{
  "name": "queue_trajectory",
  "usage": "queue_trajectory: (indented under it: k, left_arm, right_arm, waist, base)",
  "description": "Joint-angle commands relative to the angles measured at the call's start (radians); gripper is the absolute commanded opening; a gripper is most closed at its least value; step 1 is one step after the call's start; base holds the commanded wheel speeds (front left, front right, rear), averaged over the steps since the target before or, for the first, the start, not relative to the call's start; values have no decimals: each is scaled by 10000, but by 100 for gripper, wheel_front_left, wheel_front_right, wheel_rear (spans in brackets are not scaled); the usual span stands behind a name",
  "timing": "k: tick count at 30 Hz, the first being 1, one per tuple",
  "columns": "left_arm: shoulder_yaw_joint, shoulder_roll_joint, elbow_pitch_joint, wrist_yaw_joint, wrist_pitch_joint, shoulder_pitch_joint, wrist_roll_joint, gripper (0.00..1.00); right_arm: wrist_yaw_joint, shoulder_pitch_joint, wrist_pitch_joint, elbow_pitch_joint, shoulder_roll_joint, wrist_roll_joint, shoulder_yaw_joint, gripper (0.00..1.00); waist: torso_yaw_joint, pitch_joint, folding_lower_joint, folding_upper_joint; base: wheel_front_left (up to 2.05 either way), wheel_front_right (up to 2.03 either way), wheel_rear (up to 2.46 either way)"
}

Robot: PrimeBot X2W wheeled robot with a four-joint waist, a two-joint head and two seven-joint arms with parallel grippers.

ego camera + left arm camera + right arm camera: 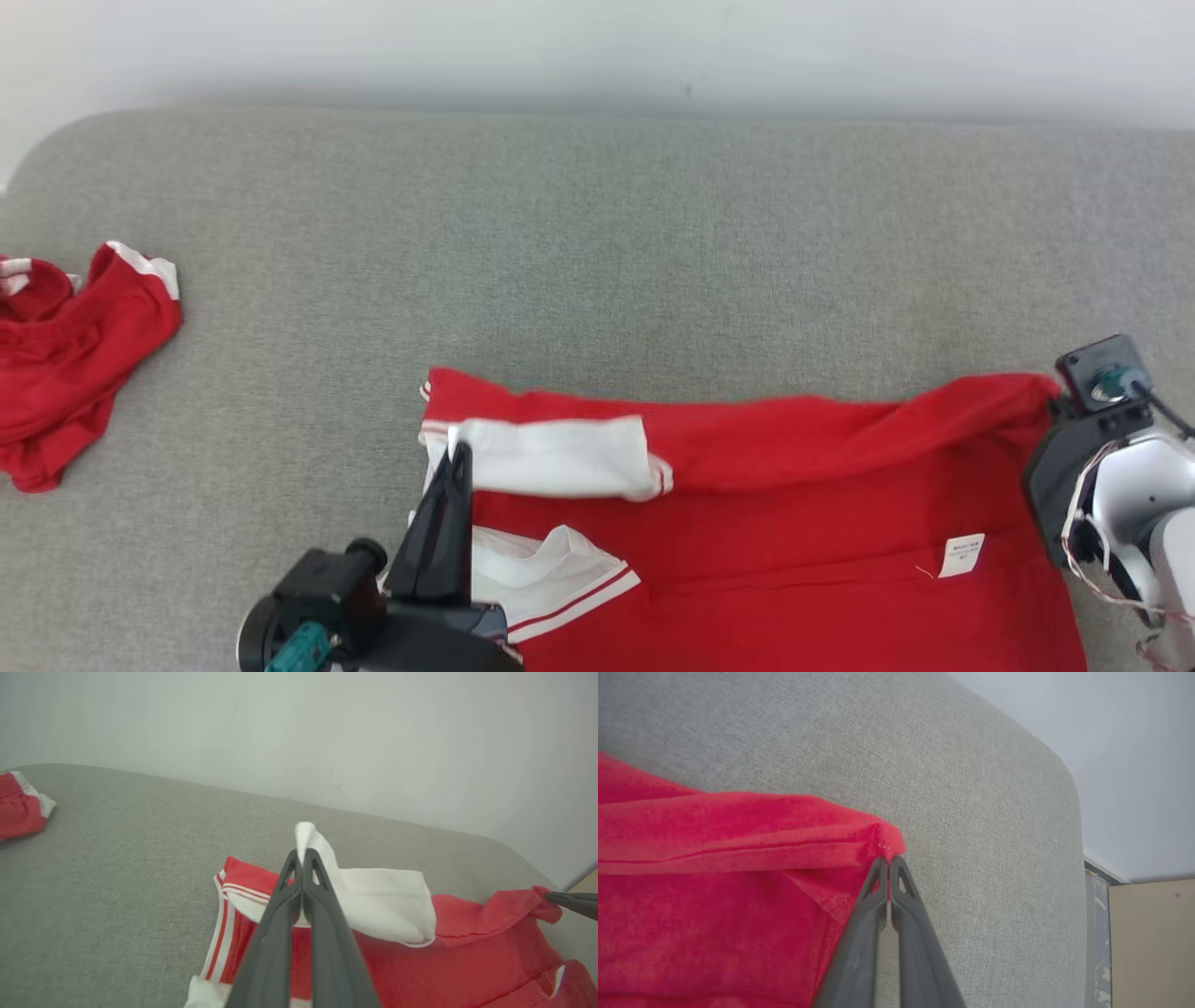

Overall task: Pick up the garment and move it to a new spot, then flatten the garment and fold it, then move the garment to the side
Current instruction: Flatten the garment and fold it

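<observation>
The garment (766, 523) is a red shirt with white sleeves and striped trim, spread on the grey cushion near its front edge. My left gripper (459, 455) is shut on the white sleeve at the shirt's left end; in the left wrist view the white cloth (369, 900) stands pinched up between the left gripper's (302, 855) fingertips. At the shirt's far right corner my right gripper (888, 861) is shut on the red hem (882, 837). That same corner (537, 900) appears in the left wrist view, held by the right fingers (572, 901).
A second red garment with white trim (65, 355) lies crumpled at the cushion's left edge. Bare grey cushion (597, 233) stretches behind the shirt up to the pale wall. To the right, the cushion's rounded edge (1073, 826) drops off.
</observation>
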Motion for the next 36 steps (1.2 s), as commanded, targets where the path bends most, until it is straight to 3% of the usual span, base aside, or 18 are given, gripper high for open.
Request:
queue_trajectory:
  k: [1, 10, 22, 23, 24, 28, 29, 30, 31, 32, 36]
  left_arm:
    - [-31, 59, -88, 64, 65, 222, -86, 0]
    - [-216, 31, 8, 209, 312, 1198, -436, 0]
    - [-13, 75, 1379, 52, -116, 1382, -741, 0]
    - [1, 81, 1483, 35, -157, 1379, -764, 0]
    - [3, 87, 1572, 36, -179, 1373, -768, 0]
    - [-61, 121, 1833, 47, -117, 1420, -766, 0]
    - [-88, 136, 1894, 48, -85, 1449, -756, 4]
    - [-115, 143, 1931, 46, -93, 1476, -735, 29]
    - [-129, 128, 1960, 62, -106, 1504, -736, 87]
    - [-133, 103, 2008, 98, -66, 1563, -787, 100]
    - [-132, 186, 2172, 258, -10, 1726, -775, 100]
  right_arm:
    - [-24, 161, 110, -34, -161, 143, 171, 0]
    - [-24, 642, 1578, -423, -1213, 991, 1065, 0]
    - [-24, 1979, 3466, -1502, -1058, 1925, 543, 0]
    - [-24, 2043, 3538, -1615, -1028, 1955, 489, 40]
    - [-24, 2116, 3628, -1654, -967, 1984, 426, 100]
    - [-24, 2437, 4066, -1909, -777, 2124, 180, 100]
    - [-24, 2442, 4044, -2009, -730, 2114, 99, 100]
    - [-24, 2480, 4040, -2095, -665, 2117, 22, 100]
    - [-24, 2528, 4044, -2206, -584, 2113, -70, 100]
    - [-24, 2578, 4051, -2326, -513, 2085, -172, 100]
    - [-24, 2739, 3771, -2890, -19, 2079, -804, 100]
  waist:
    - [111, -152, 3, 2]
    - [330, -393, 3, 2]
    - [391, -562, 3, 2]
    - [377, -585, 3, 2]
    - [358, -609, 3, 2]
    - [307, -698, 3, 2]
    - [299, -717, 3, 2]
    - [292, -735, 3, 2]
    - [286, -759, 3, 2]
    - [283, -787, 3, 2]
    - [318, -895, 3, 2]
  base:
    - [0, 0, 0]
    - [0, 0, 0]
    - [0, 0, 0]
    - [0, 0, 0]
    - [0, 0, 0]
    - [0, 0, 0]
    - [0, 0, 0]
    - [0, 0, 0]
    - [0, 0, 0]
    - [0, 0, 0]
    - [0, 0, 0]
